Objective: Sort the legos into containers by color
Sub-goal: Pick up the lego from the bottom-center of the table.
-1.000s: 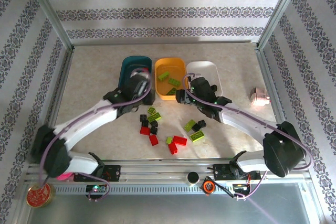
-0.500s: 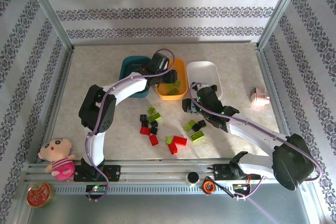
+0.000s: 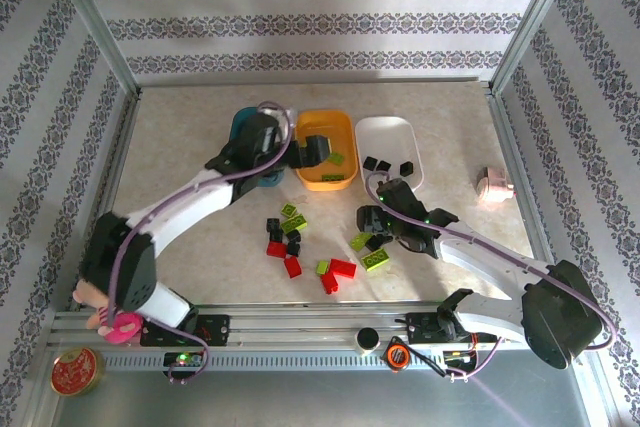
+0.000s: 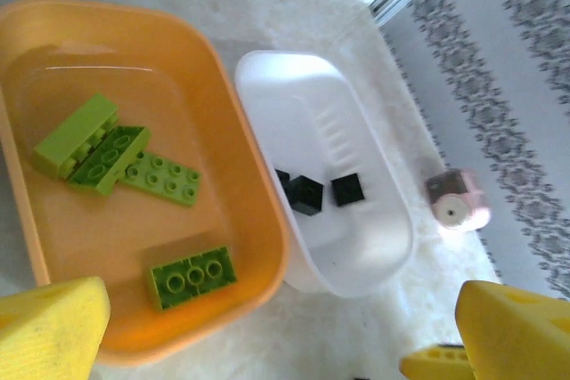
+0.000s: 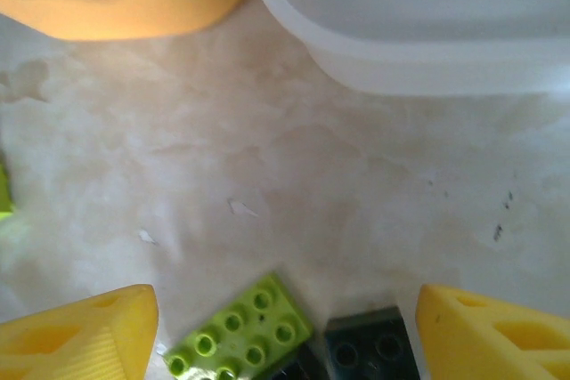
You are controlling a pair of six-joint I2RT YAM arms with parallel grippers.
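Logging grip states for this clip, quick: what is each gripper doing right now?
Left gripper: open, holding nothing.
Right gripper: open, holding nothing.

I count three containers, a teal tray (image 3: 240, 137), an orange tray (image 4: 89, 229) and a white tray (image 4: 303, 122), with four lime green bricks (image 4: 191, 278) in the orange, three black bricks (image 4: 347, 189) in the white, and roughly fourteen loose bricks (image 3: 292, 266) on the table (image 3: 450, 107).
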